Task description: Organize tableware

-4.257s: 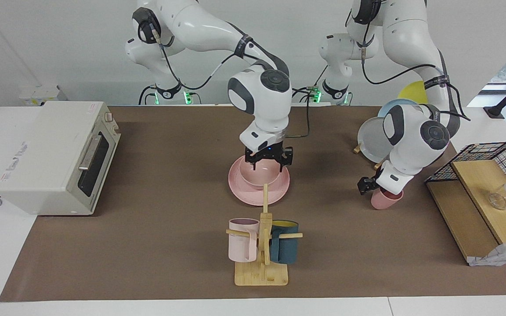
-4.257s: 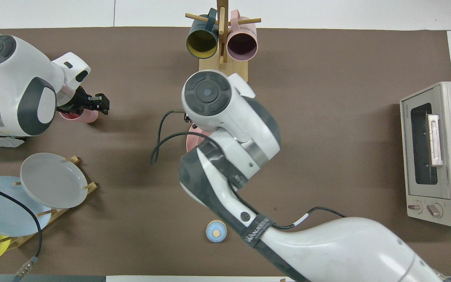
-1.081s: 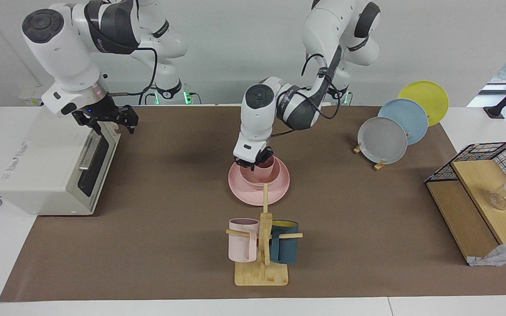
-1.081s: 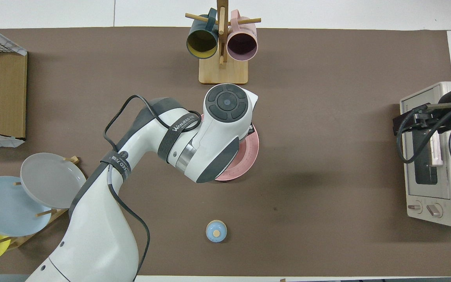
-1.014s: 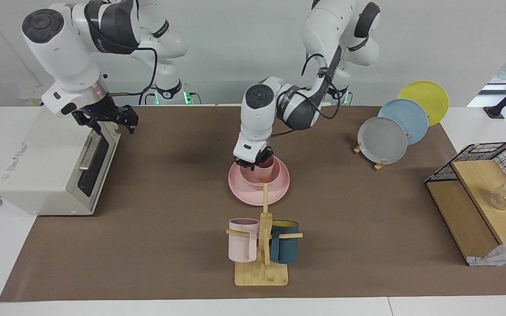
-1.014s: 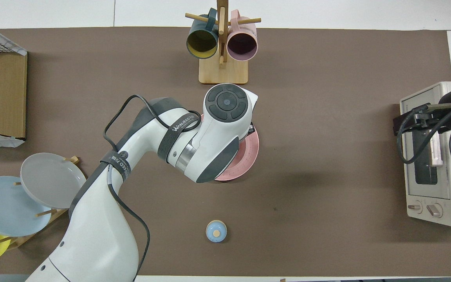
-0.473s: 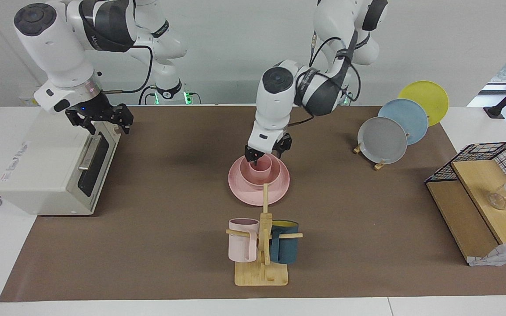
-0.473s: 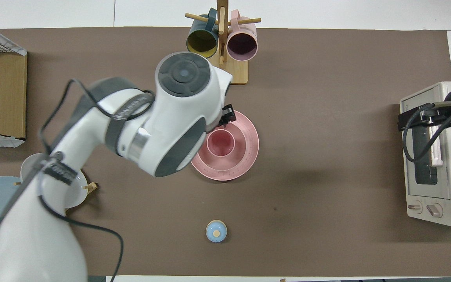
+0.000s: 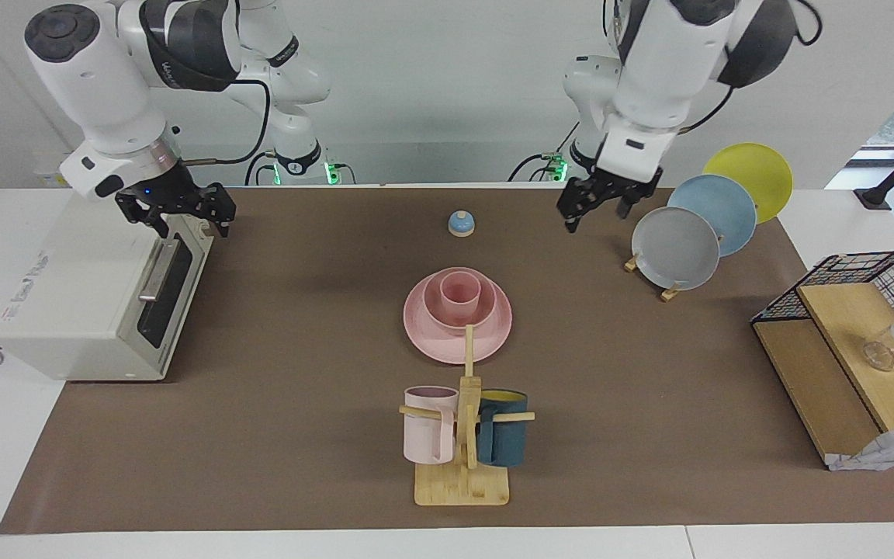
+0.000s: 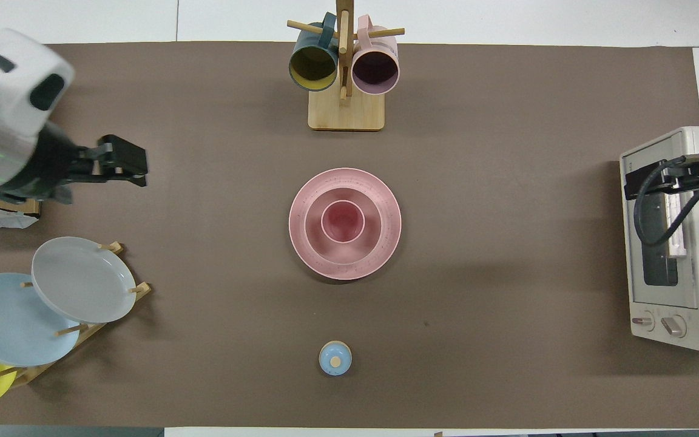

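The pink plate [image 9: 422, 338] lies at the table's middle, also in the overhead view [image 10: 389, 207]. The pink bowl [image 9: 436, 315] sits on it [image 10: 374, 235]. The small pink cup [image 9: 460, 292] stands upright inside the bowl [image 10: 343, 221]. My left gripper [image 9: 596, 210] is open and empty, raised over the mat beside the plate rack, well away from the pink stack; it also shows in the overhead view [image 10: 138, 167]. My right gripper [image 9: 175, 216] is open and empty, hanging over the toaster oven's top front edge [image 10: 636, 182].
A wooden mug rack [image 9: 462, 466] with a pale pink and a teal mug stands farther from the robots than the stack. A toaster oven [image 9: 82, 272] is at the right arm's end. Grey, blue and yellow plates [image 9: 676, 248] stand in a rack. A blue bell [image 9: 460, 223] sits nearer the robots. A wire-and-wood shelf [image 9: 843, 341] is at the left arm's end.
My left gripper let go of the cup, which now stands in the bowl, then rose and drew back to the plate rack. The right gripper moved from over the pink stack to over the oven.
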Motion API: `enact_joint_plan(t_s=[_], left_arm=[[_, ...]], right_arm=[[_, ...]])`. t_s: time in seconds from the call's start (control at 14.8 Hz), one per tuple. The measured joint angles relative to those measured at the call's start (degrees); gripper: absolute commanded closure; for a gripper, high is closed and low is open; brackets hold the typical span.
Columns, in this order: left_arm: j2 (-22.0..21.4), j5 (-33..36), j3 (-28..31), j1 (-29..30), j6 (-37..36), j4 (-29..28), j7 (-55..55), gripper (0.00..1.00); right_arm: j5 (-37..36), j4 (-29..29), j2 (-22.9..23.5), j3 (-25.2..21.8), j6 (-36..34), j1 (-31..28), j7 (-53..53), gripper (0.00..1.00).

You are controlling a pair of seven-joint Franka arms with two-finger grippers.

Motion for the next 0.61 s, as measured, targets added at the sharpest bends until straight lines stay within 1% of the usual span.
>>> enact_joint_plan(t_s=[0.14, 0.27, 0.41, 0.61], left_arm=[[-1.2, -0.2, 0.1, 5.6, -1.4, -0.8, 8.5, 0.0], [-1.7, -0.3, 0.2, 8.6, -1.4, -2.5, 13.3, 0.0], [-2.5, -0.3, 0.1, 9.6, 0.2, -5.3, 15.3, 0.0], [-4.5, -0.3, 0.0, 10.0, 5.9, -10.9, 16.4, 0.0]], right_arm=[[0.3, 0.5, 0.0, -3.5, 0.0, 1.8, 0.0, 0.0], [1.7, 0.7, 0.0, -5.5, -0.1, 2.4, 0.8, 0.0], [1.9, 0.7, 0.0, -5.9, -0.1, 2.4, 1.4, 0.0], [1.9, 0.7, -0.1, -5.6, -0.2, 2.7, 2.1, 0.0]])
